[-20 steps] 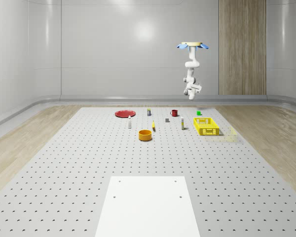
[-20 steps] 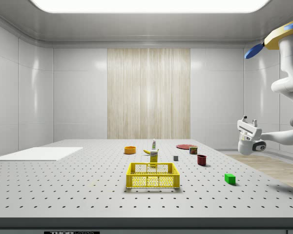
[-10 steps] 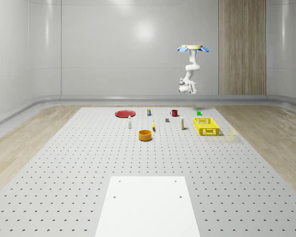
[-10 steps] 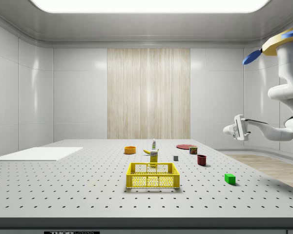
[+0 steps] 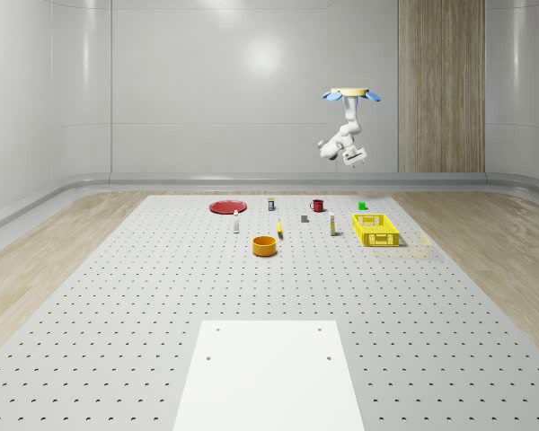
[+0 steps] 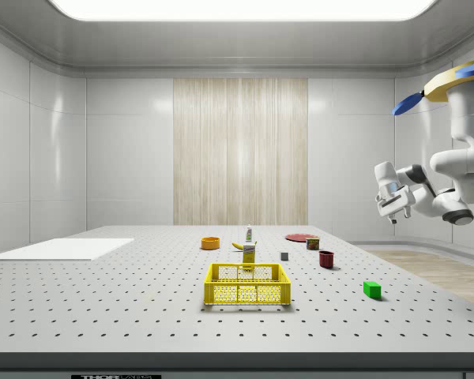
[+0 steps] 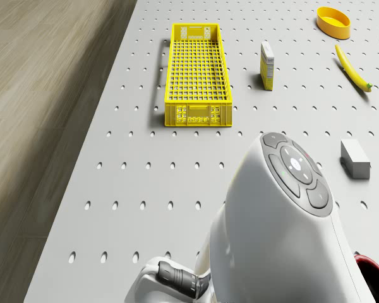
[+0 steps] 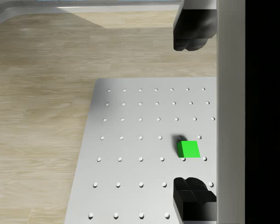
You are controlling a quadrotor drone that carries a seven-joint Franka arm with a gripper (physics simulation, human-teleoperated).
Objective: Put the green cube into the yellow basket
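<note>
Hovering high over the far right corner of the perforated table (image 5: 117,296) in the whole-scene view, the drone (image 5: 351,92) carries its arm bent, the gripper (image 6: 393,202) held in the air with fingers (image 8: 190,28) spread and nothing between them. One yellow basket (image 6: 247,284) sits empty on the table. One green cube (image 8: 189,149) lies on the table beyond it, well apart. One orange bowl (image 5: 265,245), one red mug (image 6: 326,259) and one red plate (image 5: 226,206) also stand there, their contents not discernible.
</note>
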